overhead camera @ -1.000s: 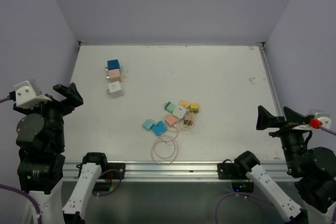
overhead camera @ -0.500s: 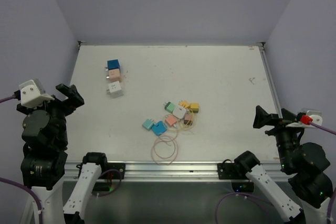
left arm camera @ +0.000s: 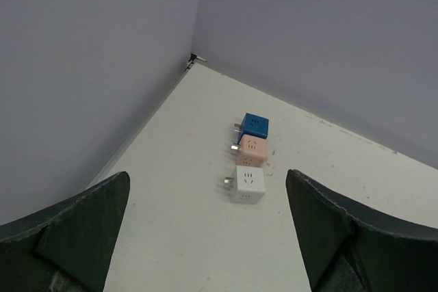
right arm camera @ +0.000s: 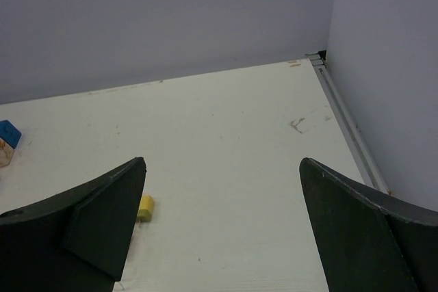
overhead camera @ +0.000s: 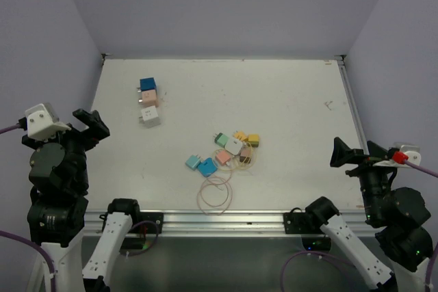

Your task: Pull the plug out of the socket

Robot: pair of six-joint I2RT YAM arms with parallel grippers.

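Observation:
Three cube sockets stand in a row at the table's back left: blue [overhead camera: 147,85], pink [overhead camera: 149,99] and white [overhead camera: 150,116]. They also show in the left wrist view: blue [left arm camera: 254,126], pink [left arm camera: 250,150], white [left arm camera: 247,183], with metal prongs sticking out of their left sides. A heap of small coloured plugs [overhead camera: 235,146] with thin cables lies mid-table. My left gripper [overhead camera: 89,124] is open and empty, raised at the left edge, well short of the cubes. My right gripper [overhead camera: 350,155] is open and empty at the right edge.
Two blue plugs [overhead camera: 202,164] and a pink cable loop [overhead camera: 215,193] lie in front of the heap. A yellow plug [right arm camera: 145,208] shows in the right wrist view. A metal rail [overhead camera: 352,114] runs along the table's right edge. Walls close in on three sides.
Over the last second both arms have sunk a little and the right gripper has shifted slightly left. In the last half second almost nothing has moved. The objects on the table are unchanged.

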